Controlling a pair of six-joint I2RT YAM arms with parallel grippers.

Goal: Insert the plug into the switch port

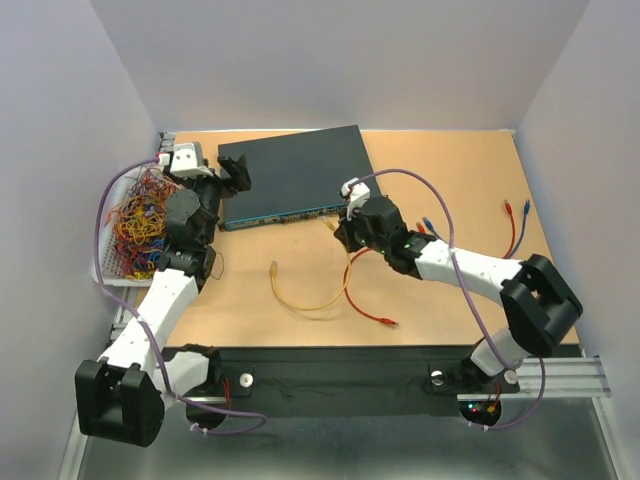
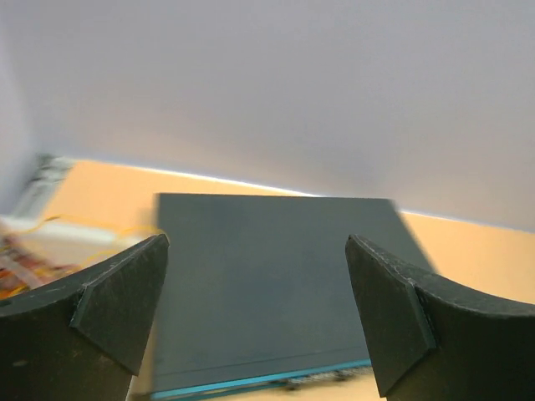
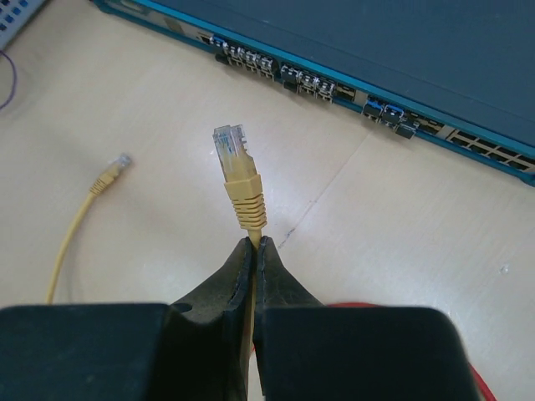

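right pincer (image 3: 253, 247) clamping cable (image 1: 312, 303) behind plug (image 3: 235, 163), bare counter (image 3: 393, 225) lying between plug and switch (image 3: 401, 50) port edge, left pincer (image 2: 257, 276) gaping empty

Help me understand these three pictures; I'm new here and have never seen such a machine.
It is a pair of robot arms bolted to a table. The overhead picture shows both; the other two come from a camera on each wrist. On the table lie a network switch, a loose red cable and a white wire basket of tangled wires. The left gripper is open near the switch's left end. The right gripper is shut on a yellow cable just behind its plug, which points towards the switch's row of ports but is not yet in.
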